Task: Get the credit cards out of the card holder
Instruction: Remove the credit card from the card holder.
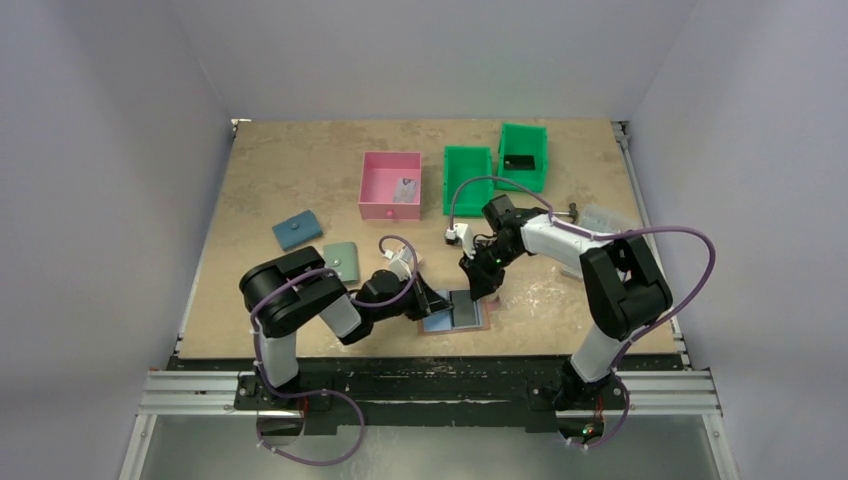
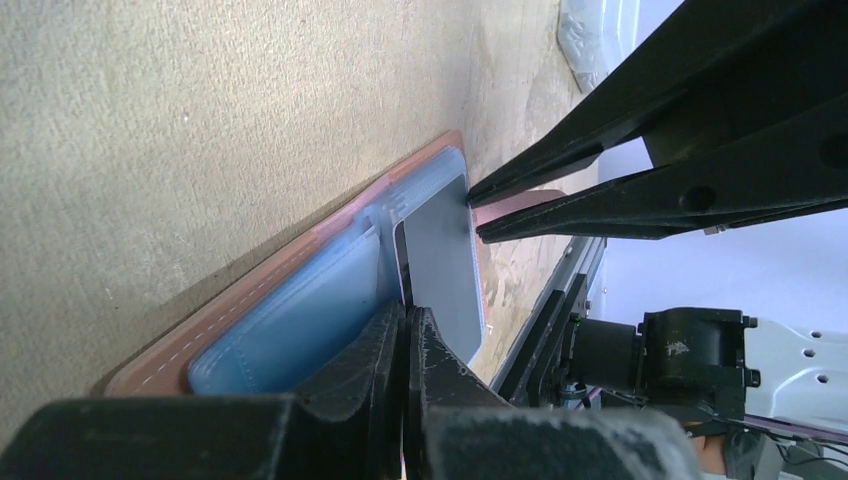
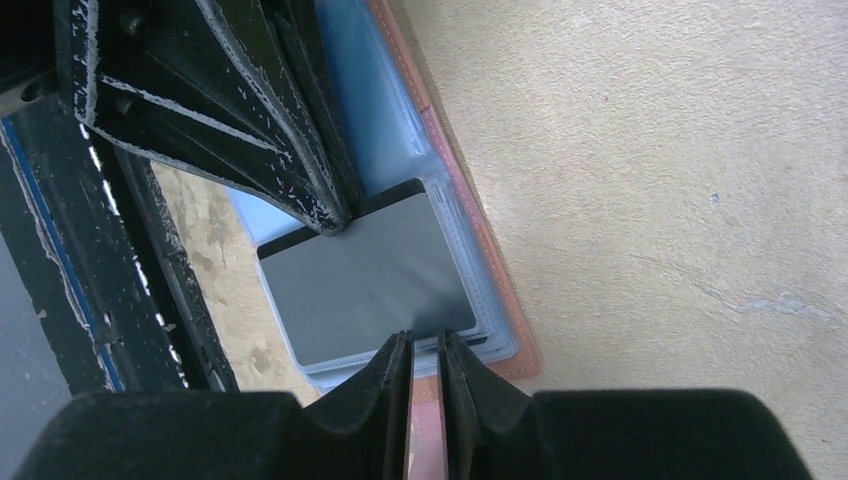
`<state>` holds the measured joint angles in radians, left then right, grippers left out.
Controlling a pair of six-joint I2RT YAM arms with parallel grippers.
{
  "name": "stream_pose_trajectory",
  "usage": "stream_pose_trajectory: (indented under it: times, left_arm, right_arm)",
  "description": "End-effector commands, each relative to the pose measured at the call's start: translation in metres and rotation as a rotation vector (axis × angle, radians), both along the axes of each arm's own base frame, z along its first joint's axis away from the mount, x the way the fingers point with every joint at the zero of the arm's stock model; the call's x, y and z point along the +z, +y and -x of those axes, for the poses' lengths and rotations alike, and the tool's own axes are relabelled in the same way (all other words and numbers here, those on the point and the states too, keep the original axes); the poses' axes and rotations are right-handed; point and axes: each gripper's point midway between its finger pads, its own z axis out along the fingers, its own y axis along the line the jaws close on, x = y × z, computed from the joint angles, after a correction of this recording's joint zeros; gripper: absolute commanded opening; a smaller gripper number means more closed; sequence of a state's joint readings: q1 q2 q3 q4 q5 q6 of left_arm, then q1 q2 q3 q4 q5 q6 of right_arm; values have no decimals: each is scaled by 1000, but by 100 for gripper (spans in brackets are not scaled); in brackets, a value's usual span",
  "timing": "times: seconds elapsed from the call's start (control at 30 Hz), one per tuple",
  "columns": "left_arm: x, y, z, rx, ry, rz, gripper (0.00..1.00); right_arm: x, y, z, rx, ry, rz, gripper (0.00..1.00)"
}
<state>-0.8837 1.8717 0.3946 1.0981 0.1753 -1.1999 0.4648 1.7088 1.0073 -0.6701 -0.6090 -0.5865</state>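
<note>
The card holder [image 1: 487, 318] lies open near the table's front edge, terracotta rim [image 3: 480, 250] round pale blue lining [image 2: 300, 320]. A dark grey credit card [image 1: 466, 310] [image 3: 365, 280] [image 2: 445, 270] rests flat on its right half, over the pockets. My left gripper [image 1: 440, 303] [image 2: 405, 312] reaches in from the left. Its jaws are pressed together, and the card's black-edged side runs into them. At the card's opposite edge my right gripper [image 1: 478, 292] [image 3: 425, 340] points down. A narrow gap between its fingers shows only the holder's leather.
A pink box [image 1: 390, 185] and two green bins [image 1: 468, 178] [image 1: 523, 155] stand at the back. A blue wallet [image 1: 296, 231] and a sage green wallet [image 1: 342, 260] lie to the left. The table's front edge [image 1: 450, 352] is just in front of the holder.
</note>
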Motion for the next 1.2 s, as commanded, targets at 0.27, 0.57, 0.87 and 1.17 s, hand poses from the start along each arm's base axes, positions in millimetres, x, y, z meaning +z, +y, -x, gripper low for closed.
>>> stream_pose_trajectory:
  times: [0.27,0.57,0.87,1.17]
  left_arm:
    - [11,0,3,-112,-145,-76,0]
    - [26,5,-3,-170,-284,-189,0]
    - [46,4,-4,-199,-369,-194,0]
    - [70,8,0,-210,-479,-192,0]
  right_arm:
    - [35,6,7,115,-68,-140,42]
    - [43,6,5,131,-89,-163,60]
    - [60,6,-7,155,-142,-206,73]
    - [54,11,0,244,-82,-249,76]
